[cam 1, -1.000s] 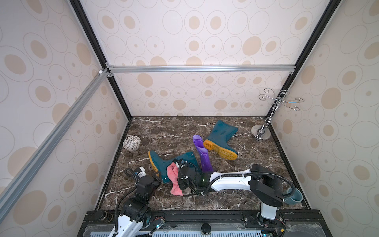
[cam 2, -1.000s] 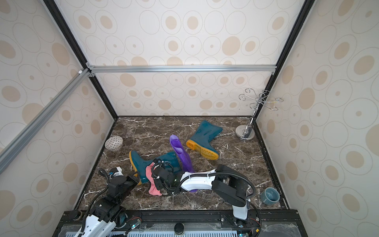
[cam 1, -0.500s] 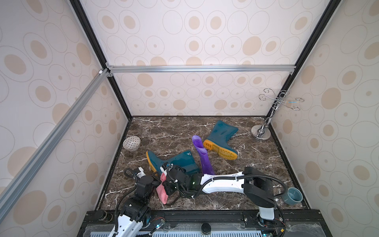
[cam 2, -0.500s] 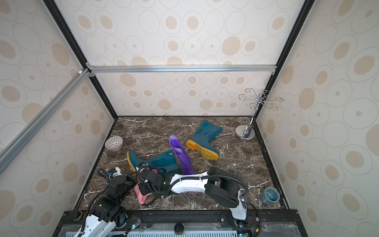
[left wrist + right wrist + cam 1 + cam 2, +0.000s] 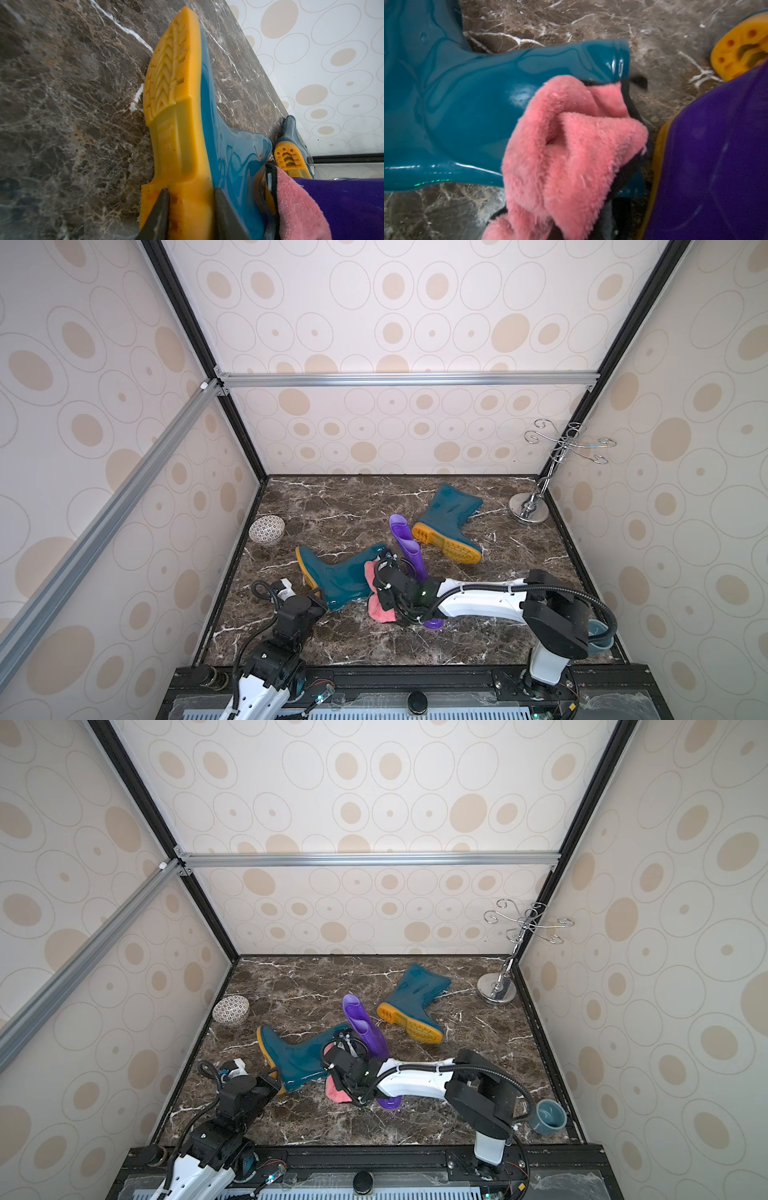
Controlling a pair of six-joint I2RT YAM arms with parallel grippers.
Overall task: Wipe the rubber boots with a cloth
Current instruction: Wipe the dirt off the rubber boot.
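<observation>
Nearest to us, our left gripper point(image 5: 190, 204) is pinching the heel of the near teal boot point(image 5: 340, 576). One finger is bearing on the yellow-orange tread and the other on the glossy side, so the jaws are standing partly apart around the sole. That boot is lying on its side on the marble tabletop point(image 5: 332, 639), with its sole facing the left wall.

Just beyond, our right gripper point(image 5: 383, 572) is reaching in from the right, its jaws pressed together on the cloth point(image 5: 571, 145). The pink pile is bunching against the open end of that boot's shaft and touching it. The cloth's dark edge is trailing down between this boot and the purple boot point(image 5: 409, 551). The purple boot is standing upright just beside the cloth, with its foot partly hidden under our right arm.

Farther back, the second teal boot point(image 5: 446, 518) is lying on its side, well apart from both grippers and from the cloth.

We are judging ourselves to be partway through the first boot, working on its shaft while the heel is being steadied. The cloth is not touching its foot end, and the purple boot and the far teal boot seem to be waiting their turn. The gloss alone is not telling us which surfaces are already wiped.
</observation>
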